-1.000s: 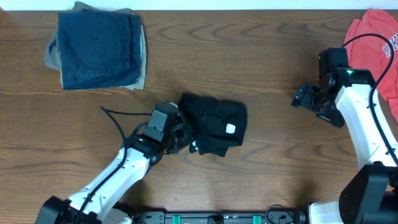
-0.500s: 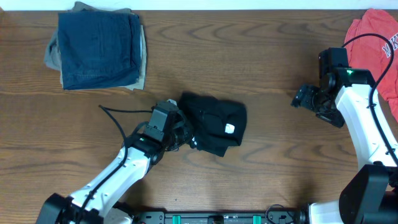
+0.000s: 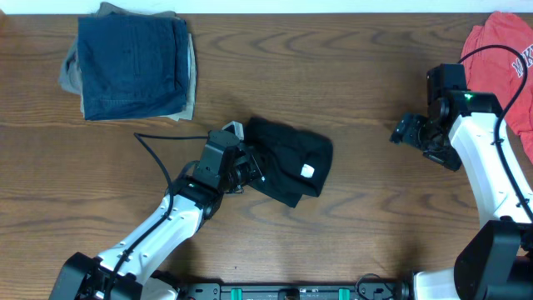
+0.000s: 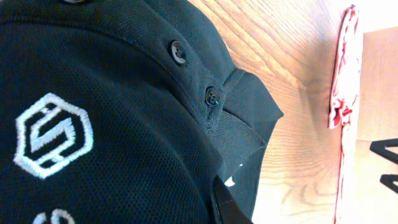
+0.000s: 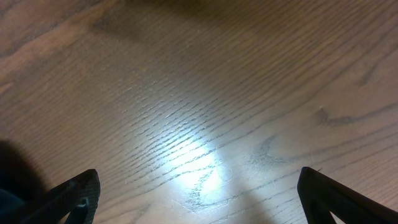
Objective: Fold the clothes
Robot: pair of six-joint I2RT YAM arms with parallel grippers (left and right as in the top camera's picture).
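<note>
We are looking down on a brown wooden table with bold grain, a thin white strip running along its far edge. The black polo shirt is lying bunched near the middle, a small white tag showing on top. The left gripper is sitting against the shirt's left edge. In its wrist view knit fabric is filling the frame (a stitched white hexagon logo and dark buttons are showing) and only one dark fingertip is peeking out, but its jaws are closed. The right gripper is hovering over bare wood well to the right, fingers spread wide and holding nothing, with a bright glare shining on the grain beneath. A folded denim pile is sitting at the far left corner and a coral-red shirt at the far right
</note>
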